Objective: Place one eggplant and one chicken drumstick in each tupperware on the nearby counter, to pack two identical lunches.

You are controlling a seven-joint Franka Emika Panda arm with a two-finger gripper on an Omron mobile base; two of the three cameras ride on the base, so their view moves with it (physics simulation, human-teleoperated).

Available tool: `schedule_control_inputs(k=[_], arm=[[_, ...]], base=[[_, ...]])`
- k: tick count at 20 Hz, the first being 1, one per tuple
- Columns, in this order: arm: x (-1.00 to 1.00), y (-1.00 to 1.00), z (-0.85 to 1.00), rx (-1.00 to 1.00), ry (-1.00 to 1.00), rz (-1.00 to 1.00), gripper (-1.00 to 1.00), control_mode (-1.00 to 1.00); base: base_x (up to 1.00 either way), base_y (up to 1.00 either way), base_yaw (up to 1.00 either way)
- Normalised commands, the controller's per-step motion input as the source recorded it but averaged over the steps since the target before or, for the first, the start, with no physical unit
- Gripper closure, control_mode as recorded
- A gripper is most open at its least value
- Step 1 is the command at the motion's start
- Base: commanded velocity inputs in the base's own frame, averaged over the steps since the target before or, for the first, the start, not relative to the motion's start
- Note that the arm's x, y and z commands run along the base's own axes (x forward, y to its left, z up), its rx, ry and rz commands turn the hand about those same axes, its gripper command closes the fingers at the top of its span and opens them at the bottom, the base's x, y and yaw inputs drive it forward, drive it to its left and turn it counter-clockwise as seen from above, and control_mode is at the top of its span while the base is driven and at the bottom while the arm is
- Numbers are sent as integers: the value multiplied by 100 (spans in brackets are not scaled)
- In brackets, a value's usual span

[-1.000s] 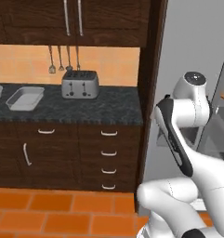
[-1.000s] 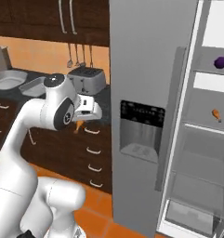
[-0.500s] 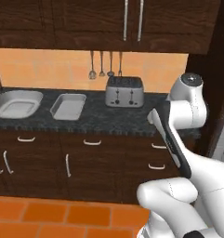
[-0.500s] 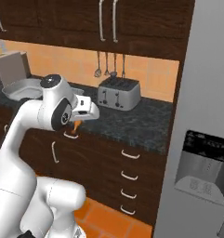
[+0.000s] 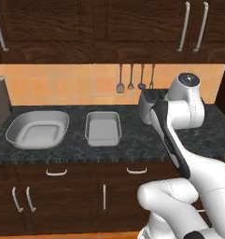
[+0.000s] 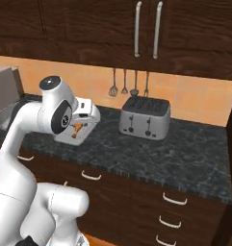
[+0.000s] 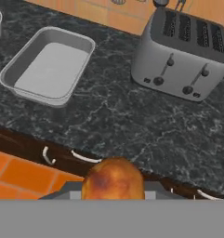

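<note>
The gripper (image 6: 78, 130) is clamped on 1 chicken drumstick (image 7: 113, 179), held above the counter (image 7: 132, 121) edge. The tray tupperware (image 7: 48, 65) and the deep tub (image 5: 38, 129) sit side by side (both look bare, though the tub is partly cut off), left of the toaster (image 7: 185, 53).

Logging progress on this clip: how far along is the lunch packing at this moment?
Nothing looks packed yet: the wide tub and the shallow tray on the counter both look empty. In hand: the gripper is shut on a chicken drumstick. Left: place it, then the second drumstick and both eggplants.
</note>
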Motion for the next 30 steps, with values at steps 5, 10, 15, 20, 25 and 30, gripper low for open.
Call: schedule_control_inputs(k=[5,10,15,20,25,30], arm=[[0,0,0,0,0,0,100,100],[0,0,0,0,0,0,100,100],[0,0,0,0,0,0,100,100],[61,-15,-65,-1,3,-1,100,-100],[12,0,-100,-1,5,0,100,-100],[10,-3,-87,0,0,0,100,-100]], base=[[59,100,-37],[7,84,-25],[70,22,-13],[17,-2,0],[0,0,0],[0,0,0]])
